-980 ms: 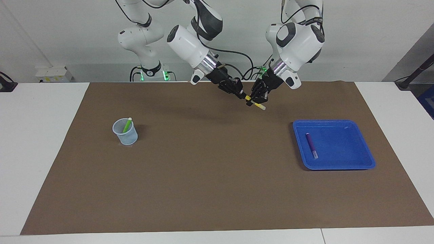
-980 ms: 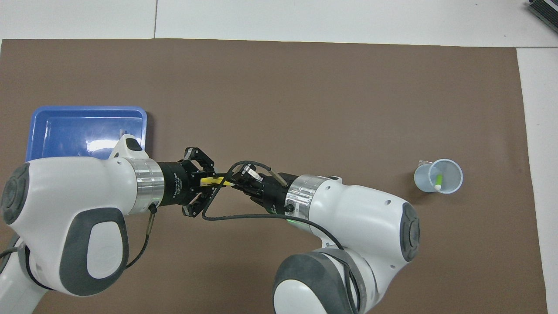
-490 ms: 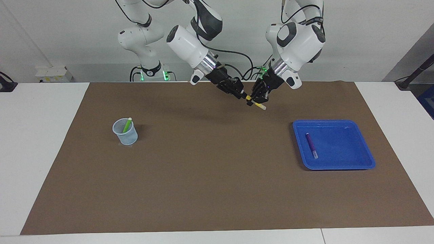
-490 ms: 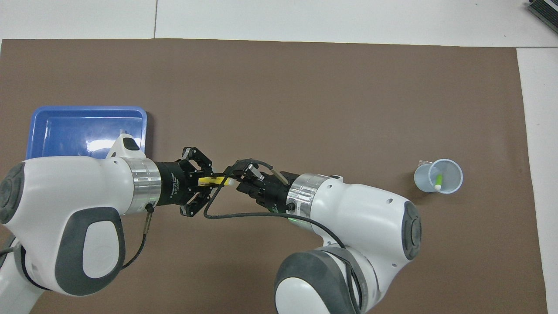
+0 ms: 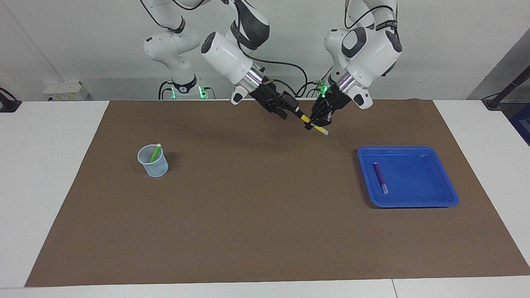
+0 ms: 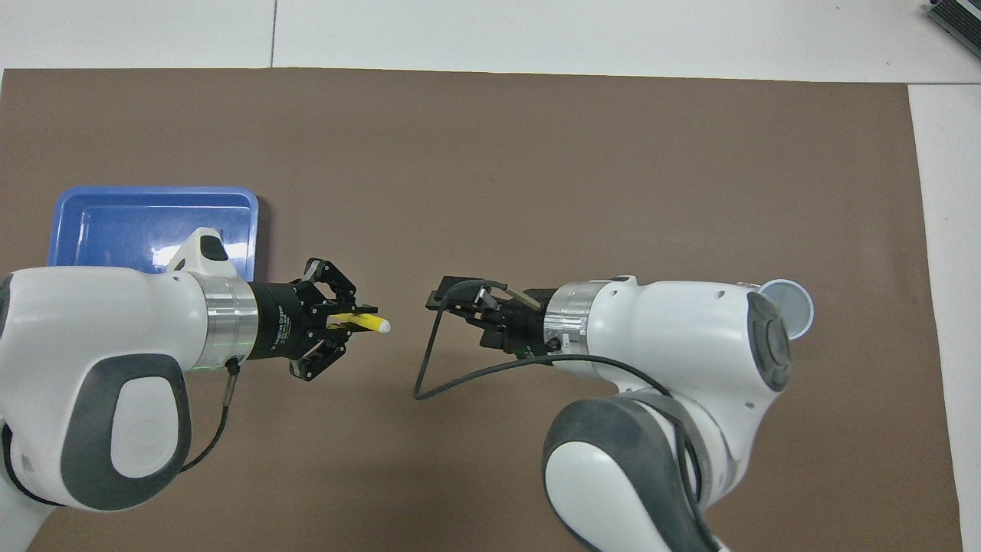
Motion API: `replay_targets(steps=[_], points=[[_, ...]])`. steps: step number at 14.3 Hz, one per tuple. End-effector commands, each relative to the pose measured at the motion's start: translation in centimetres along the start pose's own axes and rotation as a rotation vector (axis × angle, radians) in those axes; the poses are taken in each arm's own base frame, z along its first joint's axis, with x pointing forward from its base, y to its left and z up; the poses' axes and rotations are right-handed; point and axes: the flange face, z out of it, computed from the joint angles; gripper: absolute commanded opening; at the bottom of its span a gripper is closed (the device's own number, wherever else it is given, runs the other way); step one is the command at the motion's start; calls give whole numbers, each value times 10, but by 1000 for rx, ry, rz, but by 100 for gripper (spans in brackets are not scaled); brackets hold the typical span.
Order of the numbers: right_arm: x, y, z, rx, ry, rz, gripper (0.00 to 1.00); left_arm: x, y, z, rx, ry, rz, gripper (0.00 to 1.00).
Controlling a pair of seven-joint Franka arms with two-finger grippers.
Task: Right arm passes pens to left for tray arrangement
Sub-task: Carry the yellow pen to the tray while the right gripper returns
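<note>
Over the brown mat between cup and tray, my left gripper (image 5: 313,122) (image 6: 346,321) is shut on the yellow pen (image 5: 321,130) (image 6: 372,324), whose pale tip sticks out toward the right gripper. My right gripper (image 5: 293,111) (image 6: 443,297) hangs a short gap away from the pen, open and holding nothing. The purple pen (image 5: 380,177) lies in the blue tray (image 5: 418,186) (image 6: 146,218) near the left arm's end; the left arm hides it in the overhead view. The green pen (image 5: 155,153) stands in the cup.
The pale translucent cup (image 5: 153,163) (image 6: 795,305) stands on the brown mat (image 5: 256,215) toward the right arm's end, mostly covered by the right arm in the overhead view. White table surface borders the mat.
The right gripper has let go of the yellow pen and drawn back toward the cup's end. The left gripper keeps the pen and has shifted slightly toward the tray.
</note>
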Motion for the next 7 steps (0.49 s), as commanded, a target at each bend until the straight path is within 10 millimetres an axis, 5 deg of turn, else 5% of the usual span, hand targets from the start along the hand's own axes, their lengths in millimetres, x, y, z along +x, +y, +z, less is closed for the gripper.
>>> replay_targets(steps=[1,7], points=[[15,24,-33,-152,-49,-283,100,25,-16,-22,42,-25,175,0],[58,109,-105,-578,-216,-767,100,83,-33,-62,254,72,657,0]])
